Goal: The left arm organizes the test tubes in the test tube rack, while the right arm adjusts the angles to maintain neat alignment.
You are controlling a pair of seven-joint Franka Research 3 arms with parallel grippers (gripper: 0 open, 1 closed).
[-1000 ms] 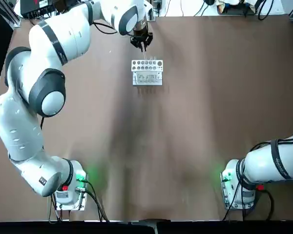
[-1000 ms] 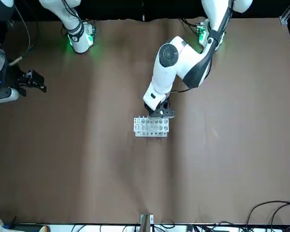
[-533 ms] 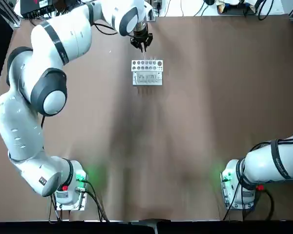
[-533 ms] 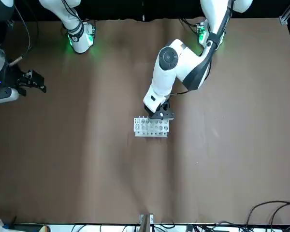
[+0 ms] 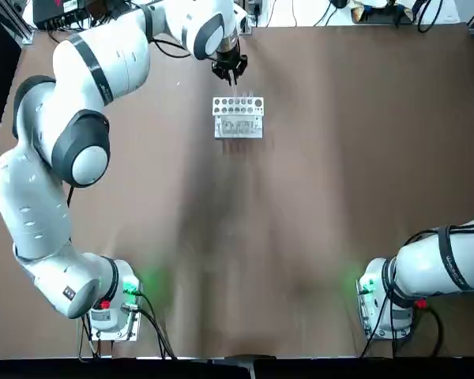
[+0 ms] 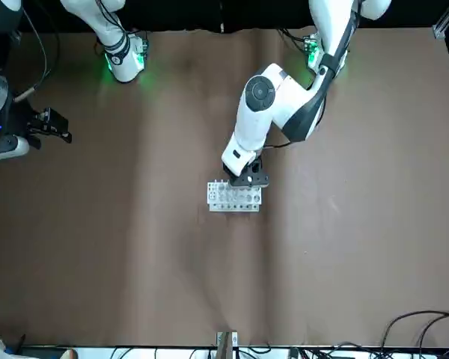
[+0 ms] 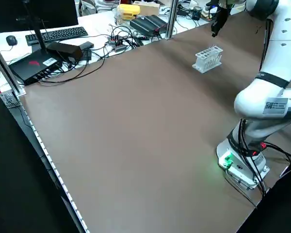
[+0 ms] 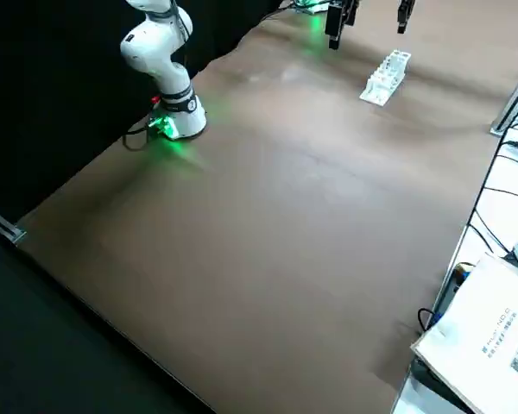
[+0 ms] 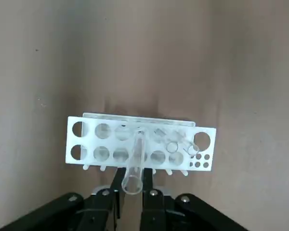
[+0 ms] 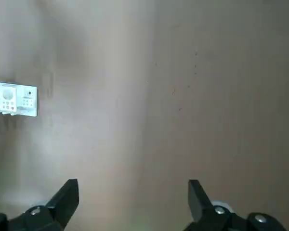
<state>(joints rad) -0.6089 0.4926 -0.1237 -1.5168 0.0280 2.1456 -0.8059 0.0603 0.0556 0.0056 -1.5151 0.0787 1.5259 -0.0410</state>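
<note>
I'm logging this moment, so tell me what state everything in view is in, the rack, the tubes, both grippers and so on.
Test tube rack: upright on the table, partly filled.
Test tube by the left fingers: tilted, held between them.
Left gripper: closed on that tube, just above the rack.
Right gripper: open, idle, off to the robot's right.
Left arm base light: lit green.

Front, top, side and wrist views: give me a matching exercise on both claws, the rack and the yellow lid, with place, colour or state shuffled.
1. Left claw
2. Right claw
3. Test tube rack
4. Lid

A. Yellow, beyond the table
B. Over the rack, a clear tube between its fingers
C. White, with rows of round holes
D. Fingers wide apart, off to the robot's right

Pairs: 1-B, 2-D, 3-C, 4-A
</note>
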